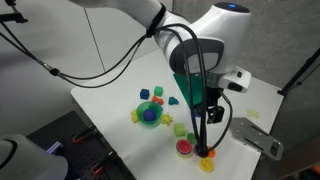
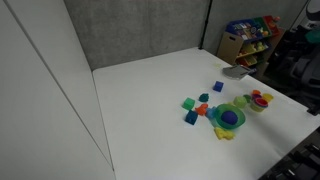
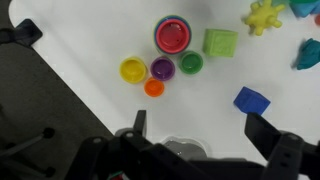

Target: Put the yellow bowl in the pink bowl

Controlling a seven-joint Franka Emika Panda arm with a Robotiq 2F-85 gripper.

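Your work surface is a white table [image 1: 110, 100]. In both exterior views the toys sit in one cluster near an edge of it. In an exterior view a grey wall [image 2: 130, 30] stands behind the table, and past the far corner is a shelf [image 2: 250, 38] of brightly coloured things. Black cables [image 1: 90, 70] hang over the table beside the arm.

In the wrist view your gripper [image 3: 200, 128] is spread wide and holds nothing. Its dark fingers [image 3: 140, 122] show at the bottom of the picture, over bare table. The yellow bowl [image 3: 133, 70] sits upright on the table ahead of the finger that is nearer the table's edge. It is apart from that finger and not between the jaws. Just beside the yellow bowl is a purple bowl [image 3: 162, 68], then a green bowl [image 3: 191, 63] in the same row. An orange bowl [image 3: 153, 88] lies on the gripper's side of the yellow and purple pair. The pink bowl [image 3: 172, 35] stands just beyond the purple one, farther from the gripper, with a green block [image 3: 220, 41] beside it. A blue block [image 3: 252, 100] lies near the other finger.
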